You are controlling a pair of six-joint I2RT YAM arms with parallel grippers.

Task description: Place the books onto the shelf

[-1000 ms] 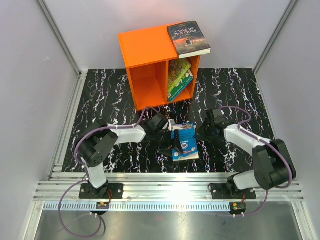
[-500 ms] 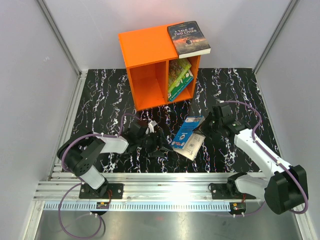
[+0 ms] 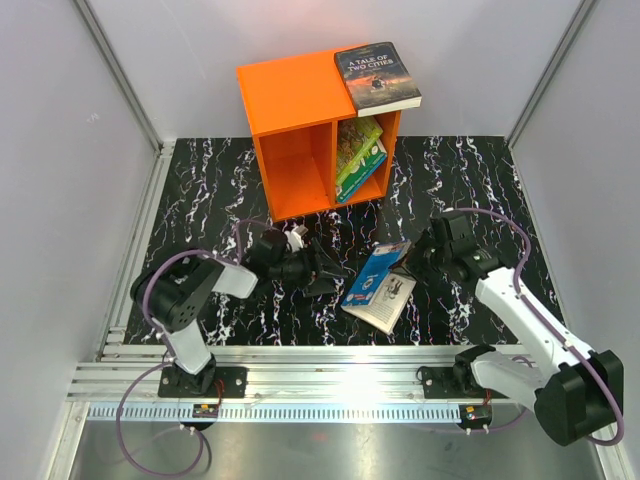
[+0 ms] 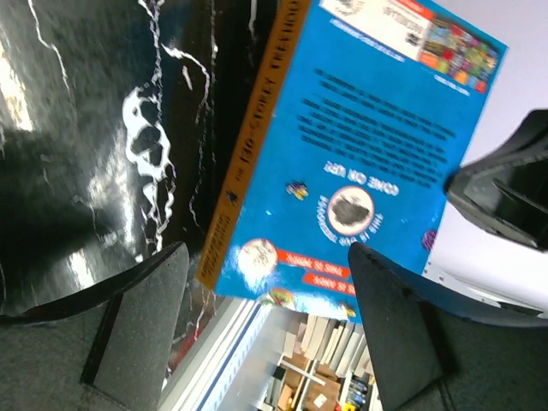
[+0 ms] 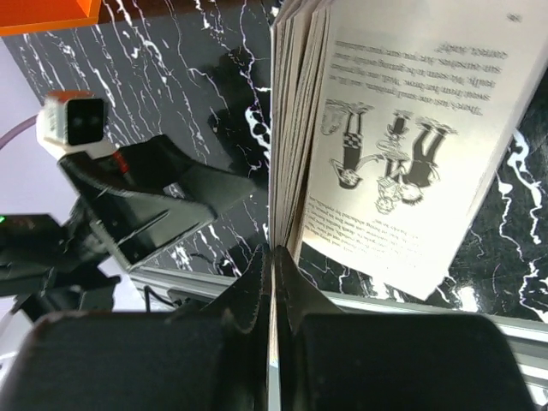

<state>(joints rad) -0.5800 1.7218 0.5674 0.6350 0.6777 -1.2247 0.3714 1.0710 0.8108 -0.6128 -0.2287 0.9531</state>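
Pinched the blue book (image 3: 372, 283) by its cover in the right gripper (image 5: 271, 257), with pages sagging open; held the left gripper (image 4: 265, 261) spread wide just left of it.

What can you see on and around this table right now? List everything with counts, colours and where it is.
shelf: one, orange, two compartments, far side of the table
A Tale of Two Cities book: one, dark brown, flat on the shelf's top, right end
illustrated books: two, green and blue, leaning in the right compartment
blue book: one, bright blue, tilted near mid-table, pages fanned open
table: one, black with white veining
rail: one, silver, near edge
left arm: one, white and black, near left
right arm: one, white and black, near right
left pincer: one, black, open, left of the blue book
right pincer: one, black, shut on the blue book
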